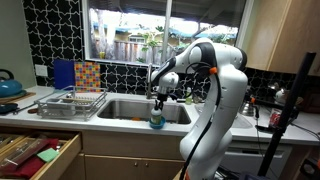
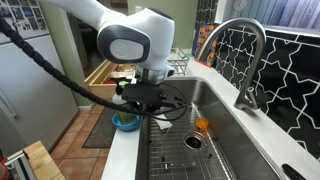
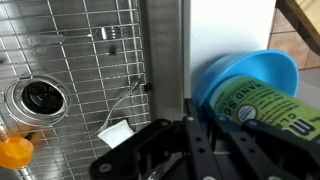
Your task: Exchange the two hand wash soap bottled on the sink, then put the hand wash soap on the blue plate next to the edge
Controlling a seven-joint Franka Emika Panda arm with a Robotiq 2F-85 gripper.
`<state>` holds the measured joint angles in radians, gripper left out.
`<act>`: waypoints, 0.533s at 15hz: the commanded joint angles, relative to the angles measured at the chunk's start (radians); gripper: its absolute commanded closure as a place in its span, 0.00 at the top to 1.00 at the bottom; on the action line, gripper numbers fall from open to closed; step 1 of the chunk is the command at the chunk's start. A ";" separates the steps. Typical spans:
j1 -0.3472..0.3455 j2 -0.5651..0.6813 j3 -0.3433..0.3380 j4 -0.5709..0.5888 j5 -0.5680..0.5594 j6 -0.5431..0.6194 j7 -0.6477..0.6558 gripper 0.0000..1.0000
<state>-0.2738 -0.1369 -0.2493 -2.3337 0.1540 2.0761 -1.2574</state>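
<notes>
The hand wash soap bottle (image 3: 270,108), with a green label, stands in the blue plate (image 3: 262,68) on the pale counter strip beside the sink (image 3: 90,60). In both exterior views the plate (image 1: 157,123) (image 2: 125,122) sits at the counter's front edge. My gripper (image 1: 158,98) (image 2: 143,100) comes down from above, and its dark fingers (image 3: 203,135) stand close together at the plate's rim. In the wrist view the gripper (image 3: 225,130) covers part of the plate's rim, so the contact itself is hidden.
A wire grid covers the sink floor, with a drain (image 3: 40,95), an orange object (image 3: 12,150) and a white scrap (image 3: 115,133) on it. The tall tap (image 2: 245,50) stands behind. A dish rack (image 1: 70,100), a blue kettle (image 1: 8,85) and an open drawer (image 1: 35,150) are nearby.
</notes>
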 commanded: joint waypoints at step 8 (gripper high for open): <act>0.015 -0.028 -0.037 -0.035 0.013 0.030 -0.027 0.59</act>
<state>-0.2731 -0.1422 -0.2638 -2.3351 0.1541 2.0808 -1.2582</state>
